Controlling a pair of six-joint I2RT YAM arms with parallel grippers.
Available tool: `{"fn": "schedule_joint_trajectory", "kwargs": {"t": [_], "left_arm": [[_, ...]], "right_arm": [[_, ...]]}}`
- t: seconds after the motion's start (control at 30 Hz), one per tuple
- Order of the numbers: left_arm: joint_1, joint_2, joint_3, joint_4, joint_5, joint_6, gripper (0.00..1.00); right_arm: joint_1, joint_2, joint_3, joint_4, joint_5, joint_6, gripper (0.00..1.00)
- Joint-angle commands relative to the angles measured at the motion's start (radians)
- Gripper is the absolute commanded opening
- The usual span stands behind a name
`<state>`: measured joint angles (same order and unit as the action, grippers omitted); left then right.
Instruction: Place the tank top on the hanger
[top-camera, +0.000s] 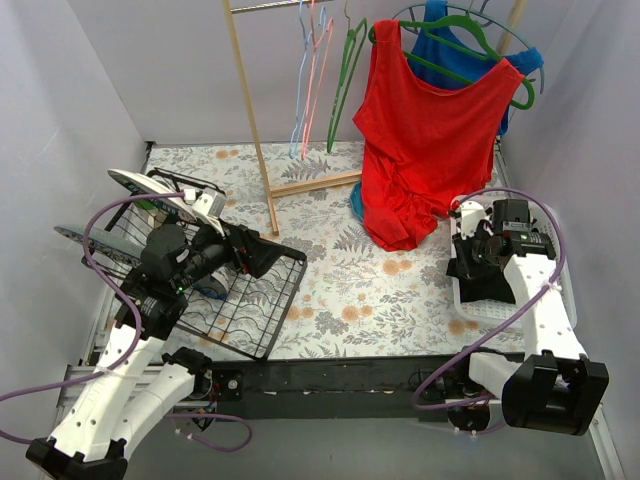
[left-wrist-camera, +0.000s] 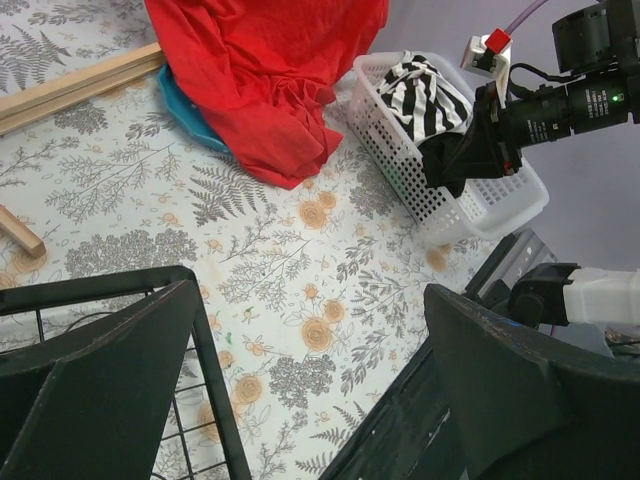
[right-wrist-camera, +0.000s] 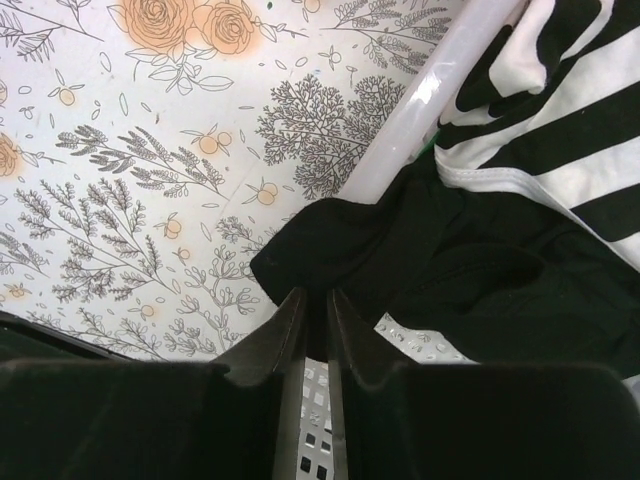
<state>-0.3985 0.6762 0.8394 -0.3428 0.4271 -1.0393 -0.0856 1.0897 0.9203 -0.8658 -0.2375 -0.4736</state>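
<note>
- The right claw (right-wrist-camera: 312, 296) is pinched shut on a fold of the black tank top (right-wrist-camera: 450, 280), with the fabric bunched right at its tips.
- The tank top hangs partly over the rim of the white basket (right-wrist-camera: 440, 90) at the right side of the worktop (top-camera: 340, 270). The rest of it lies inside the basket, beside the striped garment (right-wrist-camera: 570, 120).
- From the left wrist camera, the gripped cloth looks pulled up a little above the basket.
- The left claw (left-wrist-camera: 308, 292) is spread wide with nothing between its fingers. It sits over the black wire basket (top-camera: 260, 320) on the left side of the worktop.
- The green hanger (top-camera: 344, 85) hangs bare on the wooden rack (top-camera: 250, 110) at the far edge, well apart from both arms.
- The red top (top-camera: 425, 150) hangs just to its right, its hem reaching down to the worktop.
</note>
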Motion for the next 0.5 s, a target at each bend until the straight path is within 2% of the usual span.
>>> {"fn": "schedule_joint_trajectory", "kwargs": {"t": [0.0,0.1,0.27,0.37,0.47], "left_arm": [[0.004,-0.009,-0.016,0.014,0.012,0.022,0.98],[0.003,-0.01,-0.019,0.018,0.015,0.012,0.98],[0.004,-0.01,0.003,0.01,0.021,0.002,0.98],[0.004,-0.004,0.024,0.01,0.024,-0.005,0.98],[0.004,0.008,0.055,0.004,0.024,-0.007,0.98]], "right_arm": [[-0.005,-0.023,0.041,-0.01,-0.016,-0.003,0.12],[-0.005,-0.043,0.049,-0.01,-0.016,-0.003,0.01],[-0.005,-0.089,0.147,-0.038,-0.029,-0.019,0.01],[-0.025,-0.1,0.328,-0.111,-0.11,-0.06,0.01],[-0.036,-0.105,0.495,-0.108,-0.186,-0.098,0.01]]}}
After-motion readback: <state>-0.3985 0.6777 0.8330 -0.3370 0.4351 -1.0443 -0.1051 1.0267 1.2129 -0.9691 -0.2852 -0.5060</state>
